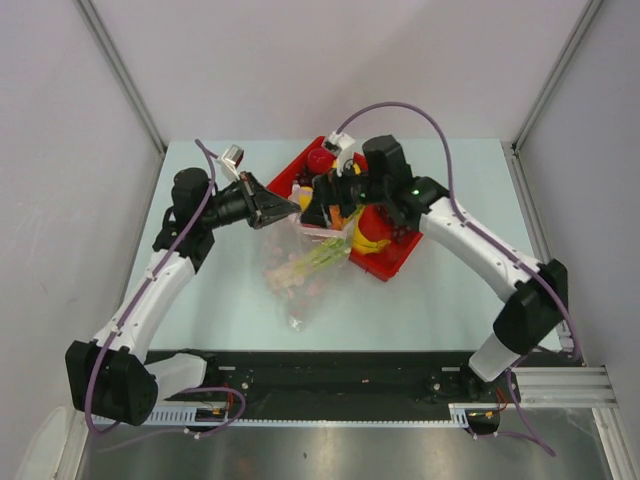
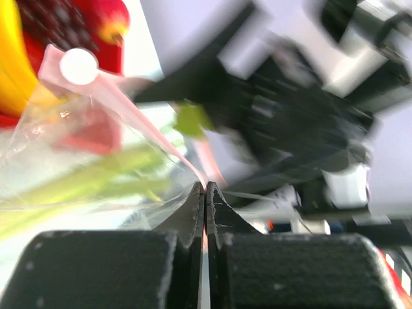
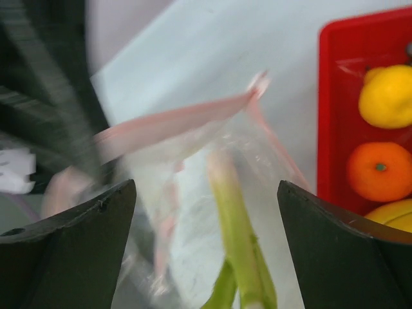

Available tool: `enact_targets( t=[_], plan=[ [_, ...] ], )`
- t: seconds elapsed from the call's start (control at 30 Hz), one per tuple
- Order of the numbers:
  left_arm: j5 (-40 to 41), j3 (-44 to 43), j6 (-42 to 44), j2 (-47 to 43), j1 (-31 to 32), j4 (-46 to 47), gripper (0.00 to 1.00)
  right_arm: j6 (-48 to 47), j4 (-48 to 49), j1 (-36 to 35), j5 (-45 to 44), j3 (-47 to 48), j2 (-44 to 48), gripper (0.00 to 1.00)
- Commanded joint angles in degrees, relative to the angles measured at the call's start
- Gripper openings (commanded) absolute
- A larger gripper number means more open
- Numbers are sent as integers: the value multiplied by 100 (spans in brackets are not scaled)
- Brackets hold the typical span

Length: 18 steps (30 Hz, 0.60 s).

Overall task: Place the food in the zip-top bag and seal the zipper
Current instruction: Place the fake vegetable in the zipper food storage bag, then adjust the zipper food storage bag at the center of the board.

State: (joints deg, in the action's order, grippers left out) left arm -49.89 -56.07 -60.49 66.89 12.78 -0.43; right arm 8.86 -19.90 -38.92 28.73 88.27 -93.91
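Bag [image 1: 295, 275] on bench [image 1: 240, 310], mouth at tray [image 3: 331, 96] edge, leek [image 3: 235, 244] already inside. Left end effector [image 2: 205, 193] pinched fully closed on zipper [image 3: 180, 119], holding mouth up. Right end effector [image 3: 206, 193] spread wide, empty, over opening. Imo: keep left pinch steady, grab lemon [image 3: 386, 96] or orange [image 3: 380, 170] next, drop it deep. Wrist views blurry; arms cover most of tray from above, bag's far end hard to read.

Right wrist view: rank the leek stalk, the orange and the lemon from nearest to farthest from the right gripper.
1. Leek stalk: straight ahead, between the fingers of the open right gripper.
2. Orange: to the right, in the red tray.
3. Lemon: right, just beyond the orange.
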Motion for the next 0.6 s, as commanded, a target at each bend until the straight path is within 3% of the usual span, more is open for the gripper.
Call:
enact_targets(
  t=[0.0,0.13,0.27,0.37,0.5,0.57],
  plan=[
    [436,114,292,-132,-109,87,0,-473,-567,348,1064,437,935,98],
    [366,237,668,-308,-109,-150,0,-622,-751,824,584,200,1103,95],
    [339,351,1039,-545,-109,-300,0,-869,-1314,982,353,95,884,83],
    [304,413,1232,-677,-109,-396,0,-869,-1306,991,440,-46,787,73],
    [357,395,1434,-800,-109,-642,0,-763,-1305,1254,703,-55,663,69],
    [392,422,1470,-862,-109,-652,0,-772,-1507,1447,1080,-82,724,60]
  ],
)
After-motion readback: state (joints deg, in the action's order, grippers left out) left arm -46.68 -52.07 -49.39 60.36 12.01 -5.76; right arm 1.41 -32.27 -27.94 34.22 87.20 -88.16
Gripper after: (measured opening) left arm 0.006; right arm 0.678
